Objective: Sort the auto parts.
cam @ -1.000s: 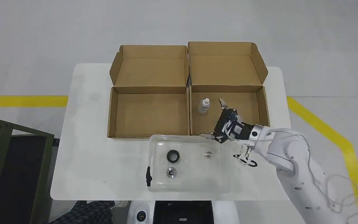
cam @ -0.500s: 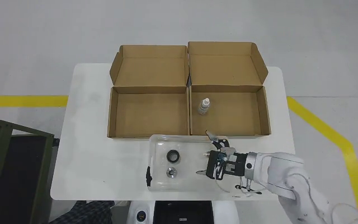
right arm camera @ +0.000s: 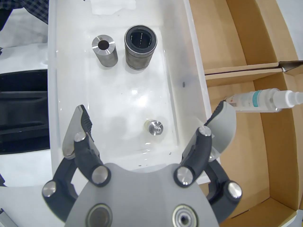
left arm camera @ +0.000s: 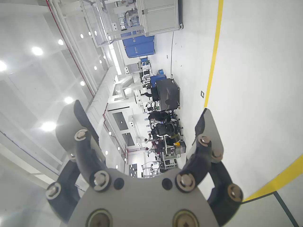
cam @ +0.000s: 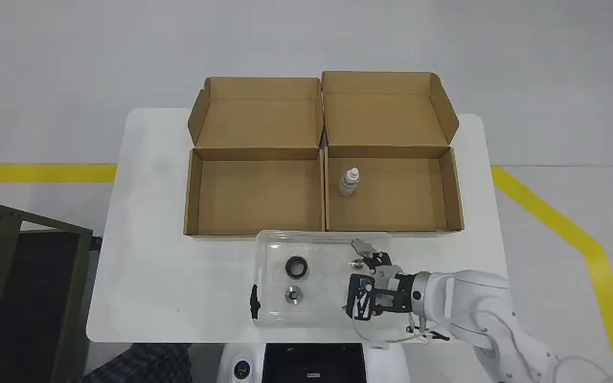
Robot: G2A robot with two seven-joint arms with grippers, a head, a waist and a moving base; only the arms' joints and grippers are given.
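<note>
A clear plastic bin (cam: 273,247) (right arm camera: 196,55) at the table's front holds a black ring bearing (cam: 297,267) (right arm camera: 140,47), a steel cylinder with a bore (cam: 294,295) (right arm camera: 104,51) and a small silver stud (right arm camera: 153,127). My right gripper (cam: 363,281) (right arm camera: 152,116) hangs open over the bin's right part, its fingers either side of the stud and above it, holding nothing. A small white bottle (cam: 349,180) (right arm camera: 261,99) lies in the right cardboard box (cam: 450,191). My left gripper (left arm camera: 144,116) is open and empty, facing the hall.
The left cardboard box (cam: 254,196) stands beside the right one behind the bin, both with lids folded back. A black piece (cam: 254,303) sits on the bin's left end. White table (cam: 153,239) is bare at the left.
The right arm has swung from over the right box, where the bottle lies, back to the bin and now hangs lower over the small stud, gripper still open.
</note>
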